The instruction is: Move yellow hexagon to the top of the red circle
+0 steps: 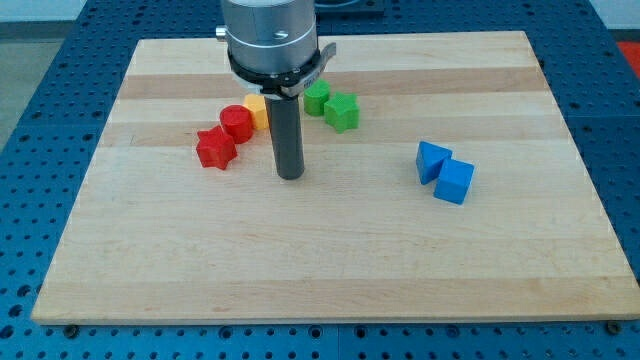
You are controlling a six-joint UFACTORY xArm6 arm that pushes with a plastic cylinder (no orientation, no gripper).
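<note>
The yellow hexagon (pixel 256 110) lies at the upper middle of the wooden board (pixel 330 250), partly hidden behind my rod. It touches the red circle (pixel 236 122) on that block's upper right. A red star (pixel 216 148) sits just below left of the red circle. My tip (pixel 290 176) rests on the board below and right of the yellow hexagon, a short way right of the red circle, touching no block.
A green circle (pixel 317 97) and a green star (pixel 342 111) sit right of the rod. Two blue blocks, one (pixel 432 161) touching the other (pixel 454 182), lie at the view's right. The board sits on a blue perforated table (pixel 40 150).
</note>
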